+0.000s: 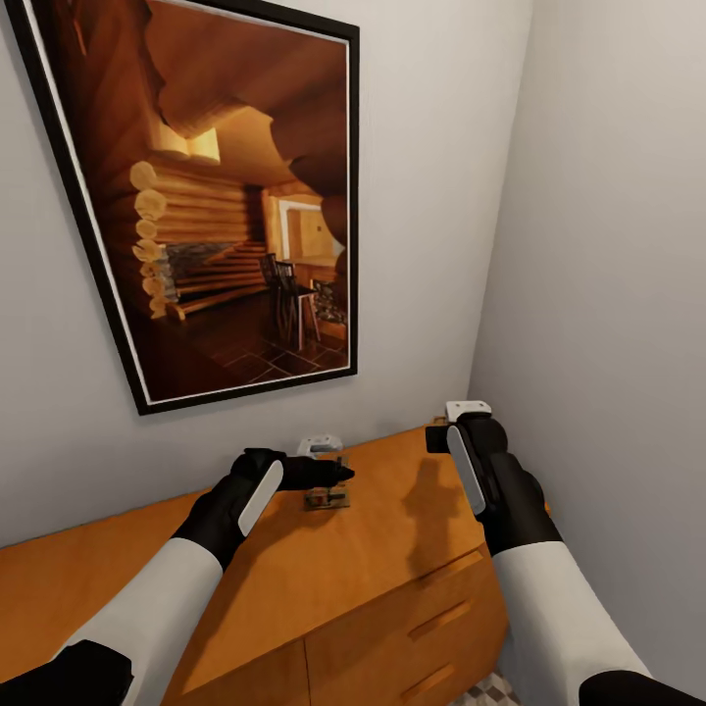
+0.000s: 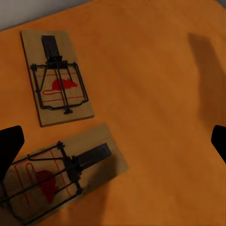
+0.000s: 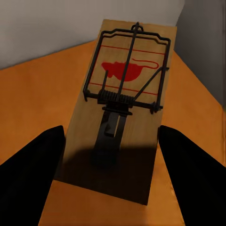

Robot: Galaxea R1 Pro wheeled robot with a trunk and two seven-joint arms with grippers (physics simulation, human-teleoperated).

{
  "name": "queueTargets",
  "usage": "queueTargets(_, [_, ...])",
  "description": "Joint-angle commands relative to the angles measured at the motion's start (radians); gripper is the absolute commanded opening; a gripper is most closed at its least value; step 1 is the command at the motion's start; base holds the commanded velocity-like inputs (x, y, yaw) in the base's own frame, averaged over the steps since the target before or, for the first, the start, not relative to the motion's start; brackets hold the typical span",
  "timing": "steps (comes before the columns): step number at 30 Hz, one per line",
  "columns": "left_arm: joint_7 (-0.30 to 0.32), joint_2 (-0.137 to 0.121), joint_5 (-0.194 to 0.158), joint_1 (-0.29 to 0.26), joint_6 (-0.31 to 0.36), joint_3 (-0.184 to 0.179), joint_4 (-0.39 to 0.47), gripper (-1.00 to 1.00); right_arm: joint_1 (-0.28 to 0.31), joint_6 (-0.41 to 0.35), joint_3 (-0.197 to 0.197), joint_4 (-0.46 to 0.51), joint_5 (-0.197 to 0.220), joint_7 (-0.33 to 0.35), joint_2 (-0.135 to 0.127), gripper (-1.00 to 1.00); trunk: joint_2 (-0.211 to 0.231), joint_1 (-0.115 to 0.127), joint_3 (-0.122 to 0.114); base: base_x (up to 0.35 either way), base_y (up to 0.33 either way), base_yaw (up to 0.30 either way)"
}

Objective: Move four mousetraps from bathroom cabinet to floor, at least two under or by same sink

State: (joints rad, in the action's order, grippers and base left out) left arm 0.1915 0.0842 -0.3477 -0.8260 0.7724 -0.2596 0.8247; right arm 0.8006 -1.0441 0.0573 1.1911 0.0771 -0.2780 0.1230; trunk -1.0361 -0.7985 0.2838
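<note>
A: So, what is biggest here?

B: The cabinet point(image 1: 412, 549), orange-brown with bar-handled drawer fronts, set into a corner of pale walls. Above its top a large framed picture point(image 1: 211, 196) of a log interior hangs tilted in the head view. Below the cabinet's right end a scrap of the cube-patterned bathroom floor point(image 1: 490, 691) shows.

A: And the arms?

B: Both reach over the cabinet top. The left gripper point(image 1: 338, 475) hovers near the cabinet's back edge, its fingers spread wide, holding nothing. The right gripper point(image 3: 110, 169) is at the cabinet's far right corner, fingers closed on the edges of a trap, holding it.

A: Where are the mousetraps?

B: Two lie flat on the cabinet top, beneath the left gripper: an upper mousetrap point(image 2: 56, 77) and a lower mousetrap point(image 2: 63, 174), close but apart, at an angle to each other. The corner mousetrap point(image 3: 122, 103) is held up between the right fingers, by the wall.
</note>
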Motion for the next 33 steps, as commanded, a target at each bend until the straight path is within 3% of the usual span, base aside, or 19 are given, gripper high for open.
queueTargets(1, [0.003, 0.0, 0.003, -0.001, 0.004, 0.0, 0.001, 1.0, 0.001, -0.003, 0.001, 0.001, 0.008, -0.008, 0.0, -1.0, -0.001, 0.0, 0.001, 0.158, -0.164, 0.0])
queueTargets(33, [-0.012, -0.004, 0.013, -0.001, -0.001, 0.004, 0.0, 1.0, 0.0, -0.003, 0.003, -0.011, 0.011, -0.006, -0.001, -1.0, -0.001, 0.0, 0.001, 0.023, -0.025, 0.0])
